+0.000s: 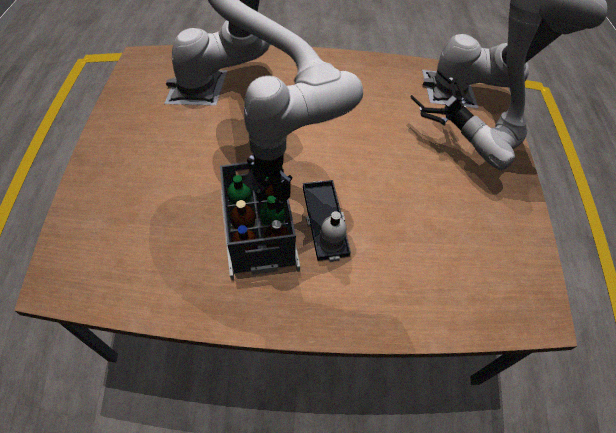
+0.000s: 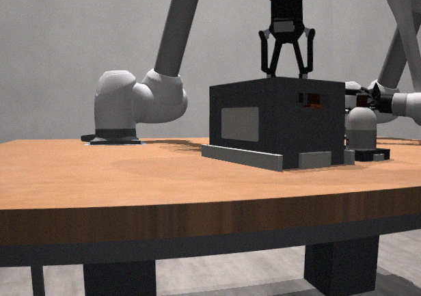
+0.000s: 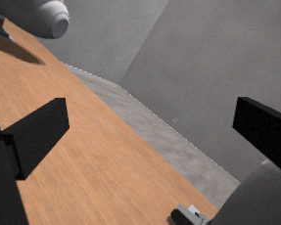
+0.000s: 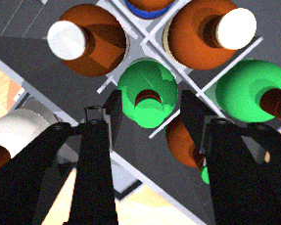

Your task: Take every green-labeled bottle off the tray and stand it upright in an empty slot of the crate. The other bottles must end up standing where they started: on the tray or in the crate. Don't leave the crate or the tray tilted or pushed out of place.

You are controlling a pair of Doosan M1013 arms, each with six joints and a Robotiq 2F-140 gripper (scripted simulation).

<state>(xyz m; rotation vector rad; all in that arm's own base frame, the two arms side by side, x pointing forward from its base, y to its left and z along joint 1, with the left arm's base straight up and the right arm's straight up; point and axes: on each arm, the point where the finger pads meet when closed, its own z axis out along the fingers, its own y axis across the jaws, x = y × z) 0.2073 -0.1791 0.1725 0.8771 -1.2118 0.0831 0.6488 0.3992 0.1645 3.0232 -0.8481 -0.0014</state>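
Readable text: none, in all four views.
Crate panel: on the wall of the dark grey rectangular crate (image 1: 262, 257) (image 2: 307, 127) (image 4: 39, 64) there is a pale grey rectangular panel (image 2: 240, 124); no word or number can be read on it.
White bottle: the white round-shouldered bottle (image 1: 333, 232) (image 2: 361, 122) (image 4: 20, 129) has a darker grey lower band (image 2: 361, 139) in the exterior view; I cannot tell if this band is a label, and no letter can be read on it.
Bottles in crate: the side labels are too hidden to be read.
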